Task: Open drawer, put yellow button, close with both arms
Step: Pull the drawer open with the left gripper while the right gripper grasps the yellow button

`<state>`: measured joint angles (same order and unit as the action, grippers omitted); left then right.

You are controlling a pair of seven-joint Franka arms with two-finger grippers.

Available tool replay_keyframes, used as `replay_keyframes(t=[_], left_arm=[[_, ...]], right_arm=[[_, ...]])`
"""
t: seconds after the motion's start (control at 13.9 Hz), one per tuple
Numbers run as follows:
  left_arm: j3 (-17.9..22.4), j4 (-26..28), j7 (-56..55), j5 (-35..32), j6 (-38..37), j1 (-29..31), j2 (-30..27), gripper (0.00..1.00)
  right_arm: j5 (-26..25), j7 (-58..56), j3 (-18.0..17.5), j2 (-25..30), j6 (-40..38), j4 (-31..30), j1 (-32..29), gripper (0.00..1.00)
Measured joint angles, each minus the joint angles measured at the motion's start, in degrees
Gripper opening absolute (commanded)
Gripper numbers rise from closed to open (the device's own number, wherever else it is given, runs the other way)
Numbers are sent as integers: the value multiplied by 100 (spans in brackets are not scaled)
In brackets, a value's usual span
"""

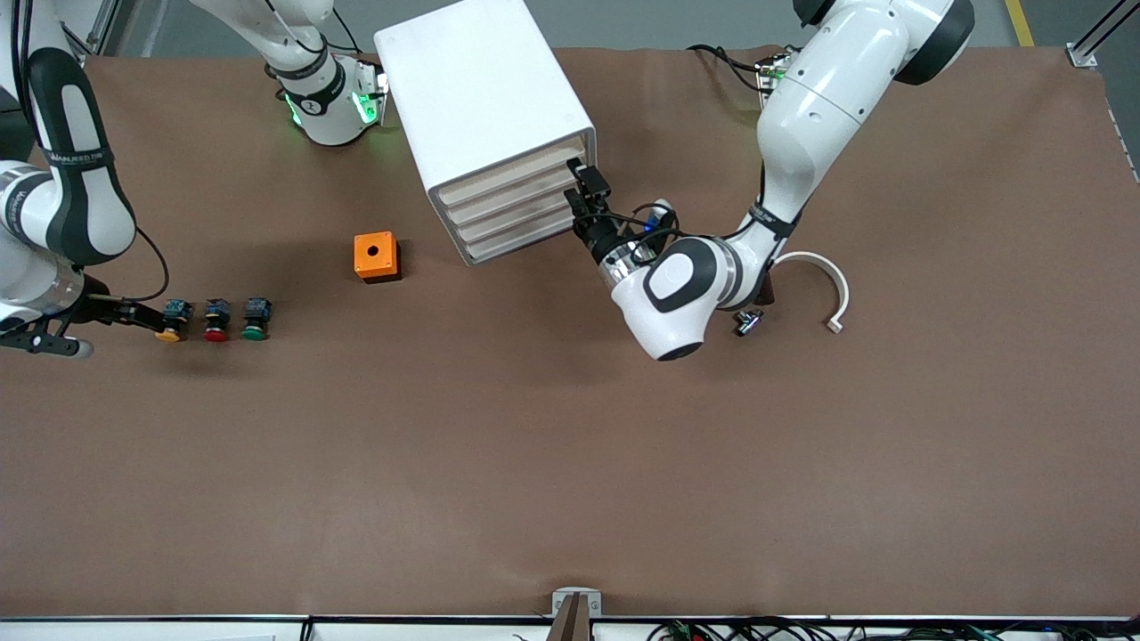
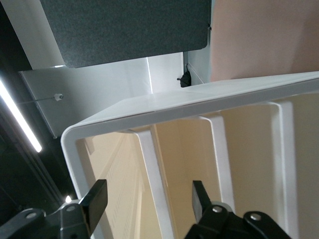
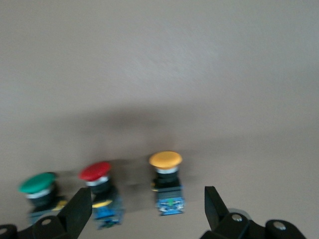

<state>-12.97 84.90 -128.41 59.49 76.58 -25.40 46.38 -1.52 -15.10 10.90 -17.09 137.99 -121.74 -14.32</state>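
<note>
white cabinet (image 1: pixel 485 116) on brown surface (image 1: pixel 570 463), toward the robots' bases, fronts angled toward left arm's end. four beige drawer fronts stacked; uppermost drawer (image 1: pixel 517 167) looks closed, flush w/ the rest. left gripper (image 1: pixel 583 189) at the drawer fronts' edge nearest left arm's end, about top-drawer height; fingers (image 2: pixel 97 199) apart in left wrist view, straddling one white rib of the cabinet frame (image 2: pixel 154 184), not pressed on it as far as visible. right gripper (image 1: pixel 147 316) raised over right arm's end of surface, near yellow button (image 1: pixel 171 322); in right wrist view fingers (image 3: pixel 79 209) spread wide, yellow button (image 3: pixel 167 181) seen between them but not touched, lying on its side w/ cap toward front camera. row of three buttons: yellow nearest right arm's end, then red button (image 1: pixel 216 320), then green button (image 1: pixel 256 319), close together but apart. orange box (image 1: pixel 376 256) w/ dark hole on top, betw. buttons and cabinet, slightly farther from front camera than the buttons. white curved strip (image 1: pixel 824 280) toward left arm's end, near left arm's wrist; small dark metal part (image 1: pixel 746 322) just beside the wrist, nearer front camera than the strip. contact betw. right fingers and yellow button in front view: can't tell for sure, wrist view shows gap.
</note>
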Motion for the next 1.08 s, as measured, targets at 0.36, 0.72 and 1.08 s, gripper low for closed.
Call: replay_keyframes(t=[0.36,0.72,1.08], left_arm=[[1,34,-2,0,2,-340,58,46],[14,35,-2,1,2,-470,59,3],[84,32,-88,24,-17,-459,57,3]], right_arm=[[20,-164,-19,-265,250,-66,-201,100],[116,-163,-21,-314,821,-551,-203,100],[120,-162,-19,-407,843,-659,-299,100]])
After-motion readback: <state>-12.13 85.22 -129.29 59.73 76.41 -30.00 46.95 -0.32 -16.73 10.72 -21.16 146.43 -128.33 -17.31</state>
